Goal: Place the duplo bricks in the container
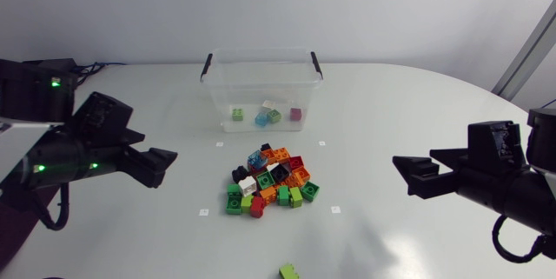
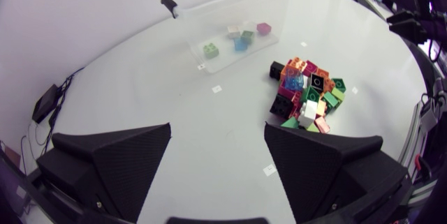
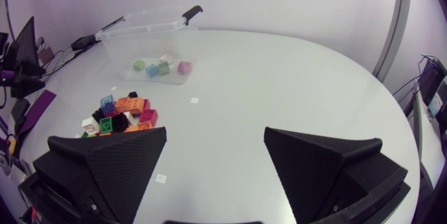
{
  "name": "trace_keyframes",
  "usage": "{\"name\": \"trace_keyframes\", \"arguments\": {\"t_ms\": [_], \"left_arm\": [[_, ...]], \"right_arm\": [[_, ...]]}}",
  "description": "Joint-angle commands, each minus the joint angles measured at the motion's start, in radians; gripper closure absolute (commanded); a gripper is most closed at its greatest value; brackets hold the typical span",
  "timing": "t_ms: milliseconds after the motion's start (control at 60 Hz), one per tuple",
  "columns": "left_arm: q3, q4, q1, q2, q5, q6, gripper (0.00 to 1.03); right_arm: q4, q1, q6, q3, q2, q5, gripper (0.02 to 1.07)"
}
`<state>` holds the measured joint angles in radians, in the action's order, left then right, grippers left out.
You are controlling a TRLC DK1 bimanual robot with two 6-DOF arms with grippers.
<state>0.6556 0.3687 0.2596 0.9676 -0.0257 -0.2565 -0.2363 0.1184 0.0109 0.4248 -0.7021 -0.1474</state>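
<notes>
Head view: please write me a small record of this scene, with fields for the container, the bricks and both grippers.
container: clear box with black handles, at the far middle of the table
inside it: about five bricks
pile: mixed colours, in front of the container, between the two grippers
stray brick: green, alone near the table's front edge
left gripper: open, empty, apart from the pile
right gripper: open, empty, apart from the pile
</notes>
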Motion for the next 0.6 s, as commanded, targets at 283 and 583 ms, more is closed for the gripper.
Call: {"name": "trace_keyframes", "arguments": {"t_ms": [283,583], "left_arm": [[0.24,0.062,0.105,0.422,-0.04,-0.139,0.07],[0.464,0.15,0.155,0.628,-0.16,-0.116,0.08]], "right_arm": [[-0.167,0.102,0.0,0.088,-0.069,-0.063,0.06],[-0.377,0.26,-0.149,0.181,-0.244,-0.029,0.06]]}}
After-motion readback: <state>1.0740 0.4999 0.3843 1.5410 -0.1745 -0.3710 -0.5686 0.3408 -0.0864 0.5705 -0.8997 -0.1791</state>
